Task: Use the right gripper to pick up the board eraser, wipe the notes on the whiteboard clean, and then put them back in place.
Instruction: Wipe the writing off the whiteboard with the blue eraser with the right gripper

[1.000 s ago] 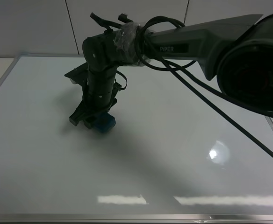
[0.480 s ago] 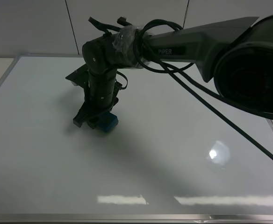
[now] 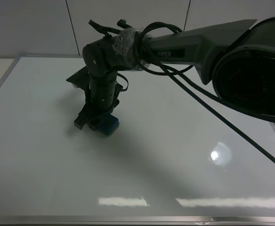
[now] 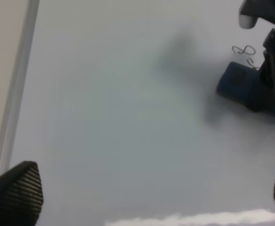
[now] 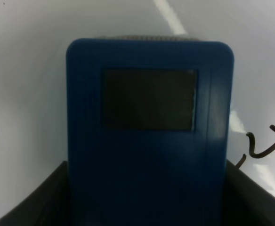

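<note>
The whiteboard (image 3: 175, 165) lies flat and fills the overhead view, glossy under the ceiling lights, its silver frame showing along the edges. My right arm (image 3: 194, 44) reaches across it from the right, cables looping off the taped wrist. My right tool (image 3: 96, 122) points down at the left half of the board, clenched on the eraser (image 3: 108, 125), whose blue body sits squarely between the black fingers (image 5: 43, 202) in the right wrist view. My left tool (image 4: 147, 197) hangs released near the board's left edge, its tips wide apart and holding nothing.

Over the last second the eraser has slid only slightly toward the right of the overhead view, staying low on the board. That reads as a wiping stroke under way rather than finished. The writing (image 4: 245, 51) is still there: a looped 8 just beside the eraser's corner, with more strokes showing at its side from the right wrist. The wipe has more to clear, and the eraser's return is not yet due.
</note>
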